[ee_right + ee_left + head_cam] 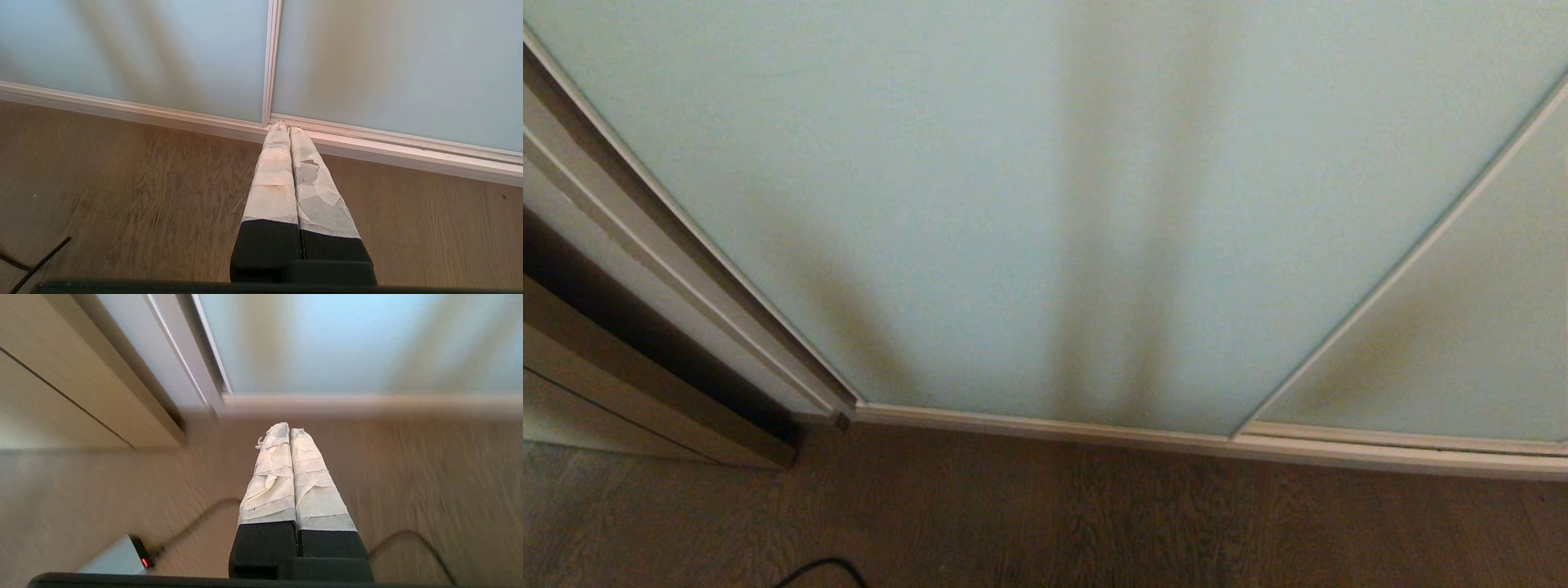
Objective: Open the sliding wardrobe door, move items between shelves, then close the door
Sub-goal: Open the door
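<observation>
door: the sliding wardrobe door (980,204) is sitting fully shut, filling most of the head view, a pale green frosted panel in a slim cream frame. No handle showing anywhere that I can spot.

door edges: its left upright is running along the wardrobe's side frame (670,269), and its right upright is overlapping the neighbouring panel (1470,327) at the right.

long axis: the panel is standing tall, but it travels sideways along the bottom track (1045,425), so my guess is any push needs to go along that rail, not into the glass.

left hand: the left hand (289,428) is pointing down toward the floor (408,477), just short of the track and close to the door's left corner. Fingers are pressed together, holding nothing.

right hand: the right hand (285,127) is hanging over the floor with its tips lined up with the seam where the two panels meet. Fingers are also closed tight, empty.

which arm is nearer: left is nearer the free left upright, right is nearer the overlap seam. I'm guessing the left one is the better bet for catching the frame edge and dragging it rightward.

bag and shelves: not visible, presumably sitting behind the shut glass.

progress: nothing done yet by the look of it, the opening step is up first.
</observation>
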Controlling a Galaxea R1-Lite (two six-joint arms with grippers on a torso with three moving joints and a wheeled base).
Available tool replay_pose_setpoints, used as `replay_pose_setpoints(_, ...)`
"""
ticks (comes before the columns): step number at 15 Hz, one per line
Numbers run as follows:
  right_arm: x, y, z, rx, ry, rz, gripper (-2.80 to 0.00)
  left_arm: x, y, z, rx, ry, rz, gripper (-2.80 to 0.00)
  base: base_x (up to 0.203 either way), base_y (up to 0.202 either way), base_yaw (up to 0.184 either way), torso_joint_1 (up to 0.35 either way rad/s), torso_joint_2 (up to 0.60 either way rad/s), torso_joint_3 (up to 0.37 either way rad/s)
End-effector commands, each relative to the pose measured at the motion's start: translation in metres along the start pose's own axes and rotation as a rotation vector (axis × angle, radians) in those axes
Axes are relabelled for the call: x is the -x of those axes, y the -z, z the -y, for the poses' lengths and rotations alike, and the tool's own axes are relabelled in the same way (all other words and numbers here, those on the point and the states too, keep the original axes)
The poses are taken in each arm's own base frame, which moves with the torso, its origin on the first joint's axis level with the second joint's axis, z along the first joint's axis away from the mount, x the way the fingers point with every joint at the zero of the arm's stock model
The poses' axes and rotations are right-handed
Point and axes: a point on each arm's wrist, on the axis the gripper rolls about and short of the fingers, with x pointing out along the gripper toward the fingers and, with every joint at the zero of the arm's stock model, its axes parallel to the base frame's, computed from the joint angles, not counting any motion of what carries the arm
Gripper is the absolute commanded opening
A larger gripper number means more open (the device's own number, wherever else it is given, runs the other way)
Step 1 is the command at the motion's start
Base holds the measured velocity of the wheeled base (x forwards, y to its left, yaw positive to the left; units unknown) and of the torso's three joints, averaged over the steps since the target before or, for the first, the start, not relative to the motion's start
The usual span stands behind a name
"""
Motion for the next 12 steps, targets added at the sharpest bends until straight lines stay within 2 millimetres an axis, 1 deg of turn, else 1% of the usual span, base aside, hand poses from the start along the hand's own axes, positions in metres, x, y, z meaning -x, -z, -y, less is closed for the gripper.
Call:
replay_pose_setpoints(1, 0.000, 0.000, 0.000, 0.001, -0.001, -0.001, -2.80, 0.010, -0.029, -0.004, -0.001, -0.040, 0.093, -2.80, 0.000, 0.000, 0.000, 0.000, 0.00, 0.000)
replay_pose_setpoints(3, 0.000, 0.000, 0.000, 0.001, -0.001, -0.001, -2.80, 0.018, -0.067, -0.009, 0.000, -0.114, 0.162, -2.80, 0.000, 0.000, 0.000, 0.000, 0.00, 0.000)
replay_pose_setpoints(4, 0.000, 0.000, 0.000, 0.001, -0.001, -0.001, -2.80, 0.016, -0.088, -0.013, 0.005, -0.173, 0.165, -2.80, 0.000, 0.000, 0.000, 0.000, 0.00, 0.000)
replay_pose_setpoints(6, 0.000, 0.000, 0.000, 0.001, -0.001, -0.001, -2.80, 0.006, -0.136, -0.021, 0.022, -0.306, 0.194, -2.80, 0.000, 0.000, 0.000, 0.000, 0.00, 0.000)
replay_pose_setpoints(8, 0.000, 0.000, 0.000, 0.001, -0.001, -0.001, -2.80, -0.011, -0.192, -0.031, 0.055, -0.446, 0.301, -2.80, 0.000, 0.000, 0.000, 0.000, 0.00, 0.000)
replay_pose_setpoints(9, 0.000, 0.000, 0.000, 0.001, -0.001, -0.001, -2.80, -0.021, -0.216, -0.035, 0.069, -0.505, 0.354, -2.80, 0.000, 0.000, 0.000, 0.000, 0.00, 0.000)
replay_pose_setpoints(10, 0.000, 0.000, 0.000, 0.001, -0.001, -0.001, -2.80, -0.032, -0.238, -0.038, 0.084, -0.563, 0.405, -2.80, 0.000, 0.000, 0.000, 0.000, 0.00, 0.000)
replay_pose_setpoints(12, 0.000, 0.000, 0.000, 0.001, -0.001, -0.001, -2.80, -0.057, -0.274, -0.045, 0.120, -0.660, 0.481, -2.80, 0.000, 0.000, 0.000, 0.000, 0.00, 0.000)
